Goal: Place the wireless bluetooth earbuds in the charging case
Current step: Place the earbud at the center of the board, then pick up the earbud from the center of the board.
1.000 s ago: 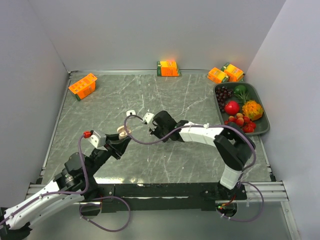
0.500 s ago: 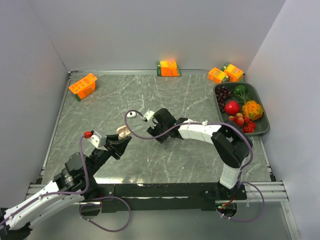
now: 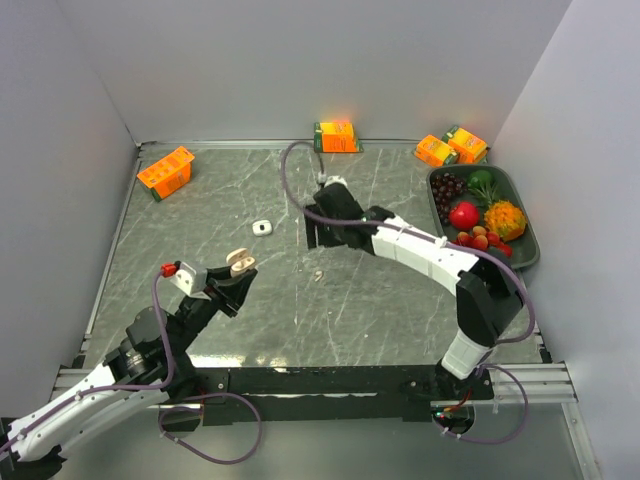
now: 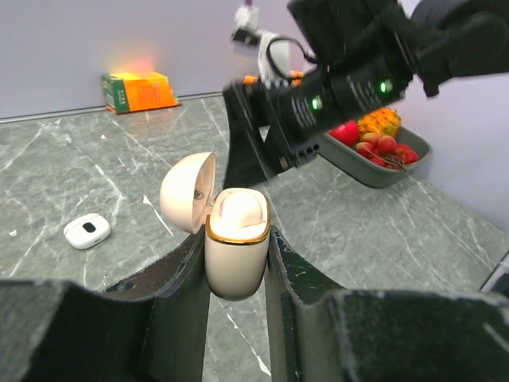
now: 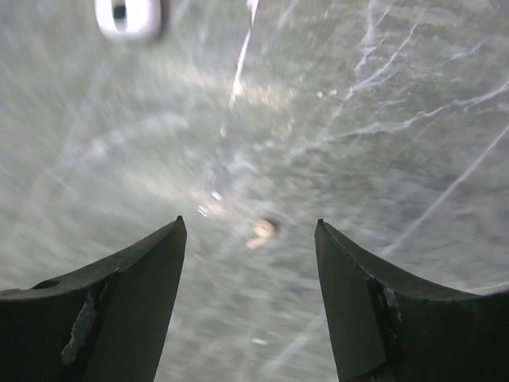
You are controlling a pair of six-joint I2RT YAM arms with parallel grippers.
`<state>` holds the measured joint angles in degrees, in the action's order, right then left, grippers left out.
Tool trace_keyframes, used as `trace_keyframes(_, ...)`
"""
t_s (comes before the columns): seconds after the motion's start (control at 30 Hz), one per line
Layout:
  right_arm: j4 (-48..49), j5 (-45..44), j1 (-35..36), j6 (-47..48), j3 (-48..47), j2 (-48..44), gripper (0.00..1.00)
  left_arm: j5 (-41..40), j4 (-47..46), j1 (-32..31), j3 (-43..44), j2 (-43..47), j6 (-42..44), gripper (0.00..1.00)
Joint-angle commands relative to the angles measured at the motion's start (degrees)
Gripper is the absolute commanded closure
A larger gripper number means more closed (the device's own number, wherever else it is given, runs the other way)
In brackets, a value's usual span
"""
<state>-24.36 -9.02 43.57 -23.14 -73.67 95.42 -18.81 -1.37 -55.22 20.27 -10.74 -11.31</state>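
Note:
My left gripper point(image 3: 239, 274) point(image 4: 236, 274) is shut on a beige charging case point(image 3: 240, 262) point(image 4: 236, 256) with a gold rim, held upright above the table. Its lid point(image 4: 187, 192) hangs open to the left. A pale earbud point(image 4: 238, 209) sits in the case's mouth. Another small beige earbud point(image 3: 318, 274) point(image 5: 262, 230) lies loose on the marble table. My right gripper point(image 3: 322, 240) point(image 5: 249, 227) hovers over it, open, with nothing between its fingers. That wrist view is blurred.
A small white case point(image 3: 262, 227) point(image 4: 87, 231) point(image 5: 127, 16) lies shut on the table behind the left gripper. A dark tray point(image 3: 527, 258) of fruit stands at the right edge. Orange boxes sit at the back left point(image 3: 165, 171), back middle point(image 3: 336, 136) and back right point(image 3: 450, 148).
The right arm has swung back and up, away from the held case, and its jaws have opened. A loose earbud now shows on the table. The left gripper has barely moved.

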Motion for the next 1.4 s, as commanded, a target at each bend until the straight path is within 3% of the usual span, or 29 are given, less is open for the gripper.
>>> trace_keyframes(0.0,-10.81,4.59,-1.21,-25.53,-5.08,4.51,0.26,-3.34,-1.27,-0.15,3.10,-0.86,-0.55,0.99)
trace_keyframes(0.13,-8.69,4.18,-0.24,-38.09,-0.95,5.13,0.34,-6.06,-0.13,-0.06,3.37,-0.95,-2.66,0.99)
trace_keyframes(0.33,-8.08,4.18,0.37,-44.88,2.30,6.80,0.37,-7.82,0.14,-0.15,2.84,-0.24,-4.51,0.99)
trace_keyframes(0.77,-9.12,4.36,0.37,-42.52,0.38,14.09,0.52,-6.86,-0.30,-0.15,2.67,-1.56,-4.51,0.99)
trace_keyframes(1.37,-13.16,0.41,-0.50,-37.16,-5.86,18.05,0.50,-7.21,-0.22,-0.15,2.40,-1.39,-4.16,0.99)
